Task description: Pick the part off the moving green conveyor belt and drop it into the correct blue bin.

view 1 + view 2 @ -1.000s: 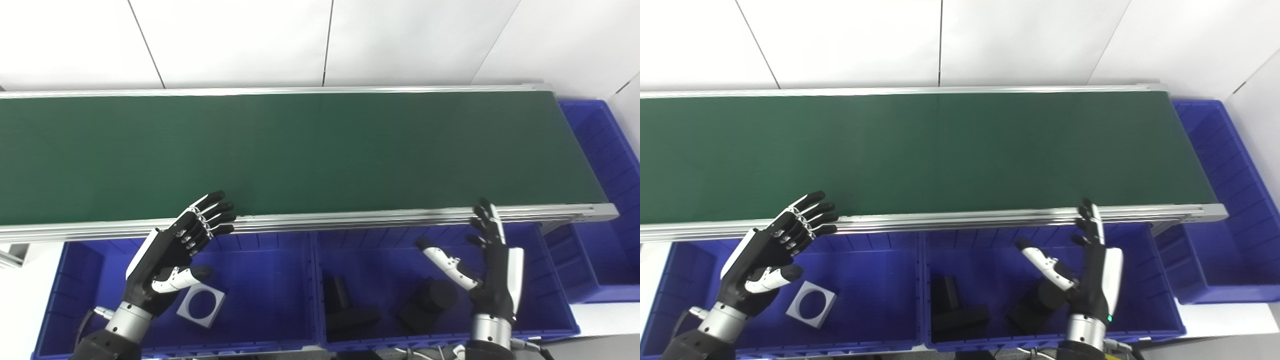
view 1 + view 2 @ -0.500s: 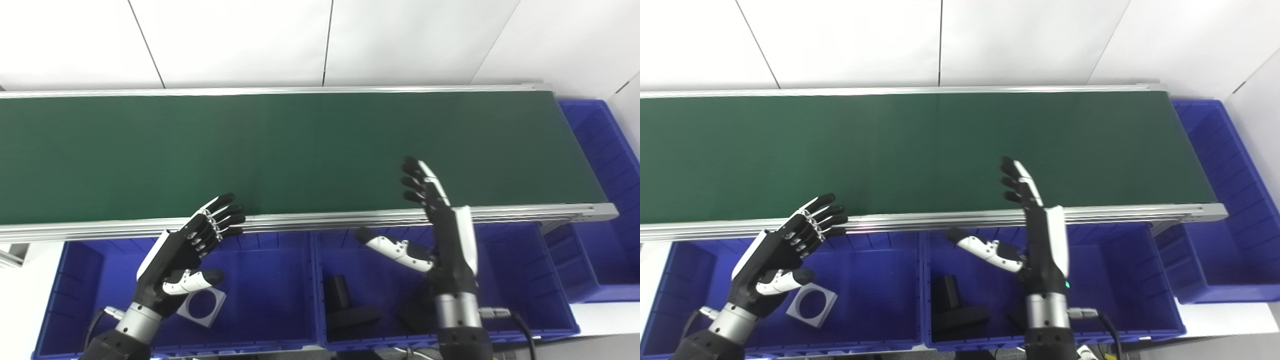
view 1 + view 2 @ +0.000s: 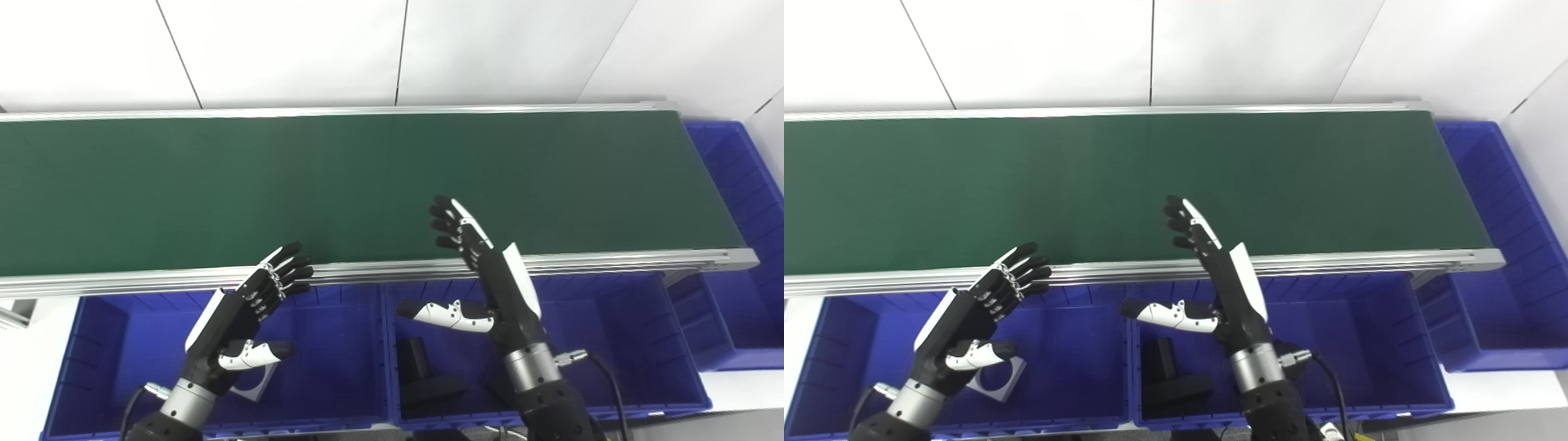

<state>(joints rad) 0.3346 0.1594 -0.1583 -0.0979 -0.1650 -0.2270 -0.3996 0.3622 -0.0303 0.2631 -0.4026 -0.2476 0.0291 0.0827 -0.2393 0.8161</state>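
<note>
The green conveyor belt (image 3: 343,184) runs across the view and carries no part that I can see. My left hand (image 3: 245,318) is open and empty over the left blue bin (image 3: 92,343), its fingertips near the belt's front rail. My right hand (image 3: 484,282) is open and empty, above the middle blue bin (image 3: 612,331), with its fingers reaching over the belt's front edge. A grey square plate with a round hole (image 3: 995,376) lies in the left bin, partly hidden by my left thumb. Black parts (image 3: 422,376) lie in the middle bin.
A third blue bin (image 3: 741,245) stands at the belt's right end. An aluminium rail (image 3: 380,269) edges the belt's front. A white wall stands behind the belt.
My right hand has moved left and up, from over the middle bin's right side to reach over the belt's front edge. My left hand has shifted slightly right.
</note>
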